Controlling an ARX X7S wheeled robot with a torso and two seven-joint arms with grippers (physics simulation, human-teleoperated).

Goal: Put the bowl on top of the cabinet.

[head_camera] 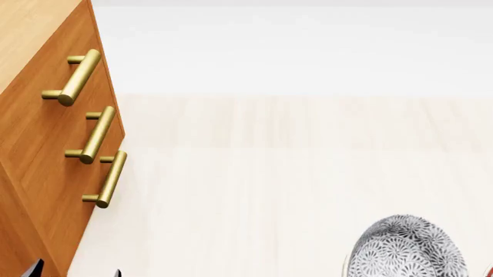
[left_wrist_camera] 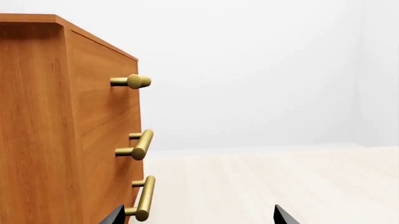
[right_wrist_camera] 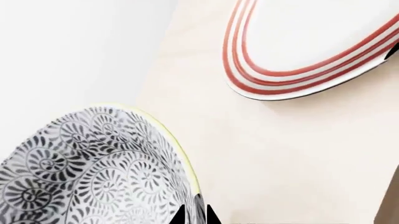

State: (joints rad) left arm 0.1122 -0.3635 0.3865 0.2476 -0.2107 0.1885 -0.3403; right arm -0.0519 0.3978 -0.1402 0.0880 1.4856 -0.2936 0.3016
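Note:
The bowl (right_wrist_camera: 87, 168), white with a dense grey-black floral pattern and a pale rim, fills the near part of the right wrist view. My right gripper (right_wrist_camera: 194, 215) is shut on the bowl's rim, one black fingertip on each side of the wall. In the head view the bowl (head_camera: 404, 248) shows at the bottom right, well right of the cabinet. The orange-brown cabinet (head_camera: 38, 133) with three brass bar handles stands at the left. My left gripper (left_wrist_camera: 199, 219) is open, its tips wide apart, with one tip beside the lowest handle (left_wrist_camera: 145, 198) and nothing between them.
A flat white plate with red rings (right_wrist_camera: 311, 42) lies on the pale wooden surface (right_wrist_camera: 281, 154) beyond the bowl. The cabinet's top (head_camera: 27, 29) shows at the head view's upper left. A white wall lies behind.

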